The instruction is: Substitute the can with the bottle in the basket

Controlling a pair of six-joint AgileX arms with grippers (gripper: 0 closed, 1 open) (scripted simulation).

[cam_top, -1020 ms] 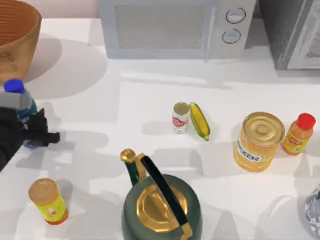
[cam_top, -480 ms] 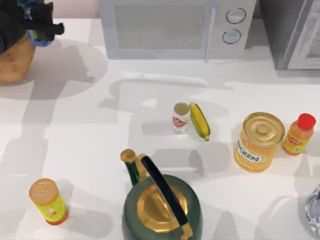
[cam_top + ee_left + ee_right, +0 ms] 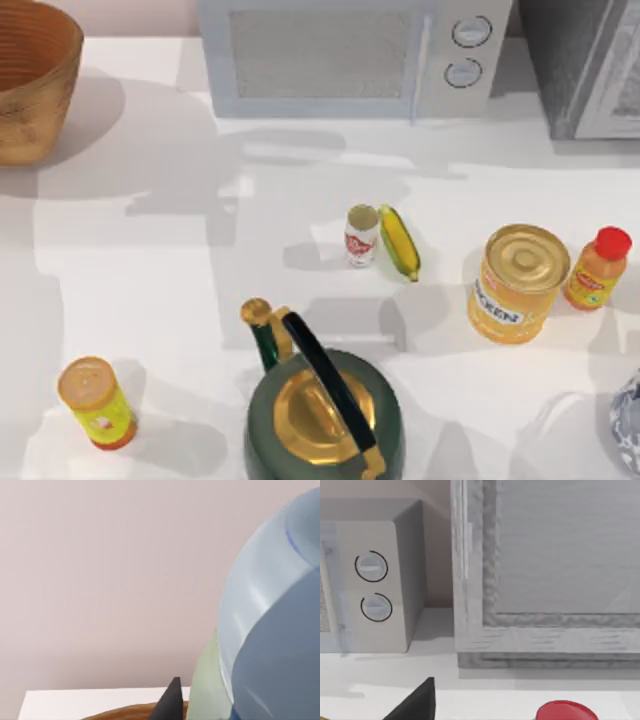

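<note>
The left tool grips the bottle above the basket rim.

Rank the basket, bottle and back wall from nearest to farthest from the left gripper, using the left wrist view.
1. bottle, held in the left gripper.
2. basket, rim just beneath.
3. back wall, behind the table.

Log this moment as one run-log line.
can: on table beside corn | bottle: held in left gripper, near basket | basket interior: hidden | right arm: idle near microwave
</note>
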